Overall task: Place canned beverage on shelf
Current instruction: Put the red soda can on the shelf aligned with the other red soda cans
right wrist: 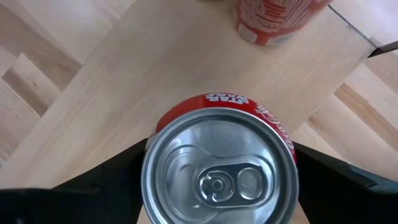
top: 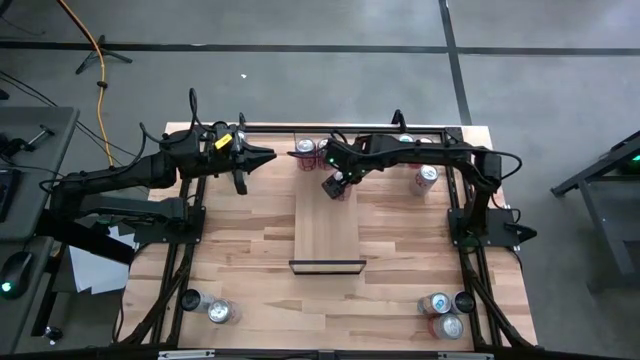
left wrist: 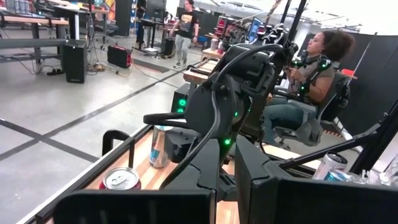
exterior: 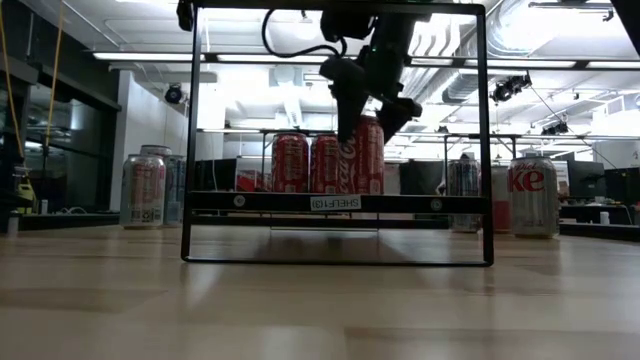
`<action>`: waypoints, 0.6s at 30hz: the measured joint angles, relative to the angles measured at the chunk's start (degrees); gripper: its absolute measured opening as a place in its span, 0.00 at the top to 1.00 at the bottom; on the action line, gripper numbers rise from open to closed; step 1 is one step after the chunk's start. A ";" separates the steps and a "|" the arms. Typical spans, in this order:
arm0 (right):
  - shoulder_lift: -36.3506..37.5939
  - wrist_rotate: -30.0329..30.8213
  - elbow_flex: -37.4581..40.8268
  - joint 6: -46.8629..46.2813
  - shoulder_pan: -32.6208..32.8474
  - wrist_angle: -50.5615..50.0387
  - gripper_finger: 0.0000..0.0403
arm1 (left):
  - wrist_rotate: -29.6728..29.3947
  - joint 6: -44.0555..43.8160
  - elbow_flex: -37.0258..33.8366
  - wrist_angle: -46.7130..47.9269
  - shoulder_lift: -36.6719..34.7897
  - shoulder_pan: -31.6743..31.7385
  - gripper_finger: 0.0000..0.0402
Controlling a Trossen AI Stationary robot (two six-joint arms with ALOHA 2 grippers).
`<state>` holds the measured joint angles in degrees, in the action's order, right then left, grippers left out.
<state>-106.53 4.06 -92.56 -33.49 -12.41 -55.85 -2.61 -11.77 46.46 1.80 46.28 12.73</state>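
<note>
The shelf [top: 325,235] is a long light-wood panel lying mid-table, its dark strip [top: 327,266] at the near end. My right gripper [top: 340,185] is open around a red can [right wrist: 217,174] over the panel's far end. It also shows in the low view [exterior: 365,155]. Two more red cans [exterior: 290,163] [exterior: 325,163] stand upright just behind it, and one shows in the right wrist view [right wrist: 273,18]. My left gripper [top: 262,157] is shut and empty, raised over the table's far left. My right gripper has the red can's wall just below the rim [right wrist: 152,155] between its two fingers [right wrist: 118,174], one on each opposite side. The fingers come from above, pointing down. The can is upright, its bottom at the shelf's level [exterior: 365,192]. Whether it rests there I cannot tell.
Silver cans stand at the near left [top: 222,312], near right [top: 440,305] and far right [top: 427,177]. A black frame [top: 460,200] rims the table. In the left wrist view a seated person [left wrist: 311,81] shows beyond the table.
</note>
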 joint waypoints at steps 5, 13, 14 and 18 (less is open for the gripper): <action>0.79 0.16 -0.06 0.56 -0.34 0.26 0.17 | 0.00 0.02 0.00 0.07 0.00 0.00 1.00; 5.38 3.82 -0.06 3.98 -1.01 1.37 0.17 | 0.00 0.00 0.00 0.11 0.00 0.00 1.00; 6.13 4.12 -0.06 4.07 -1.16 1.46 0.17 | 0.00 0.00 0.00 0.13 0.00 0.00 1.00; 9.25 4.39 -0.06 6.75 -1.52 1.96 0.17 | 0.00 0.00 0.00 0.15 0.00 0.00 1.00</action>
<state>-97.29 8.45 -92.62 -26.74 -13.93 -53.89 -2.61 -11.77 46.46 1.96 46.28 12.73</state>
